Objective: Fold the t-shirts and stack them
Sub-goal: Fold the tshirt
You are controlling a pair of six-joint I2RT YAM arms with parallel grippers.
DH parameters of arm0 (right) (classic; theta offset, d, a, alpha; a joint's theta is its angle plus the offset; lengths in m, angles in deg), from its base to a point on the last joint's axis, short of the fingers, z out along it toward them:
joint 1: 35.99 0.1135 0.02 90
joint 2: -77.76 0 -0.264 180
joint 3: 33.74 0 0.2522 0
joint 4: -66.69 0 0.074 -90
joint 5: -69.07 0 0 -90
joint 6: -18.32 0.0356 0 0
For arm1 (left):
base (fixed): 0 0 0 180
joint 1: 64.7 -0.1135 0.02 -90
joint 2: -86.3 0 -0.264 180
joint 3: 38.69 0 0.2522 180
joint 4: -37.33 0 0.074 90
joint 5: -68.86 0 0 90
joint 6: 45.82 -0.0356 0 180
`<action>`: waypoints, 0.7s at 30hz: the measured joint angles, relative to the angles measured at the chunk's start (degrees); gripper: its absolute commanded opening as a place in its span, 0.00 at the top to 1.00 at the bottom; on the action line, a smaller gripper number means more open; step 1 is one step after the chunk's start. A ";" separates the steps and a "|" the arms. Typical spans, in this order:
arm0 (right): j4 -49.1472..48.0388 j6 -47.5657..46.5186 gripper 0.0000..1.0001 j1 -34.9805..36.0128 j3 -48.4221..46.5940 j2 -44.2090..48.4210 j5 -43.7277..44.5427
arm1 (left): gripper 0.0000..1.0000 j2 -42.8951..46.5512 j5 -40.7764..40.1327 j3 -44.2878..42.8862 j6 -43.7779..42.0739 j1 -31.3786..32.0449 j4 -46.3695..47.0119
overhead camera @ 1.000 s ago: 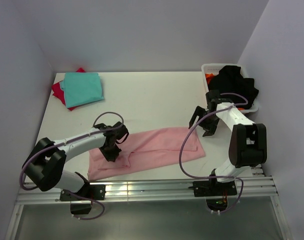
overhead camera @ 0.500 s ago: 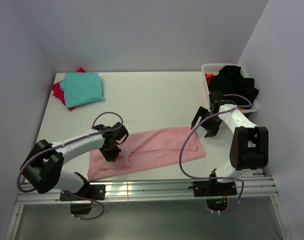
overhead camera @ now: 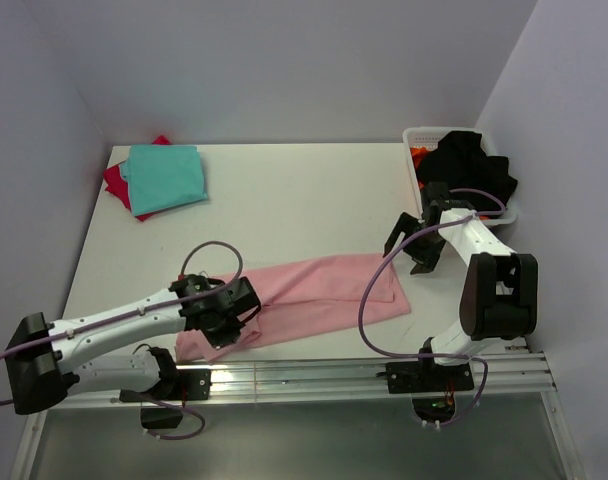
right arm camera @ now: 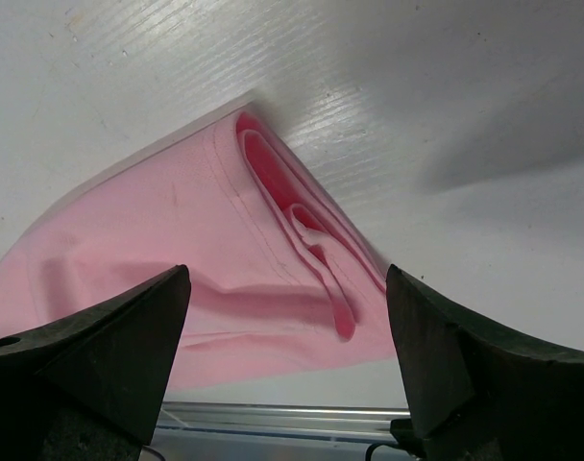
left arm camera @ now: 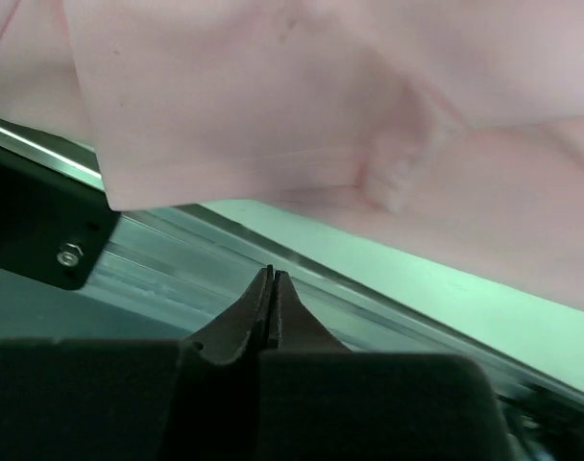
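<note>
top external view: the left gripper [overhead camera: 224,332], shut and empty, has slid to the light pink t-shirt's [overhead camera: 314,290] near corner; the right gripper [overhead camera: 409,250] hovers wide open; a regrasp seems likely.

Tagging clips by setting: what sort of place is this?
Likely a robotics lab cell, not a home: a white table boxed in by bare walls, an aluminium rail along its edge, a laundry basket.

Left pincer [overhead camera: 222,332] hangs over the pink t-shirt's [overhead camera: 324,290] near-left corner.
</note>
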 measured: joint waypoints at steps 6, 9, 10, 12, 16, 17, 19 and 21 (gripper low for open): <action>-0.26 0.02 0.11 0.00 0.02 0.15 -1.22 | 0.93 3.06 -6.05 -7.74 6.67 0.39 -6.54; -0.92 0.20 0.15 0.02 0.46 1.25 -2.97 | 1.00 5.01 -6.78 -5.92 7.43 -0.90 -5.53; -0.94 0.33 0.16 0.09 0.63 1.81 -3.74 | 1.00 5.51 -6.32 -4.20 6.86 -2.49 -4.37; -0.90 0.68 0.18 0.55 0.76 2.86 -4.63 | 1.00 5.73 -5.03 0.57 4.83 -8.15 -0.94; -1.05 1.07 0.59 3.10 0.72 4.22 -5.81 | 1.00 3.58 -3.28 5.79 -0.66 -18.78 3.06; -1.16 1.03 0.64 4.04 0.72 4.26 -6.08 | 1.00 2.43 -3.15 5.92 -2.23 -20.87 3.98; -1.27 1.33 0.66 5.55 0.72 4.02 -6.67 | 1.00 -0.50 -3.10 5.68 -5.38 -24.68 6.49; -1.38 1.42 0.65 6.67 0.57 3.19 -6.86 | 1.00 -5.70 -2.97 4.66 -9.29 -28.20 9.16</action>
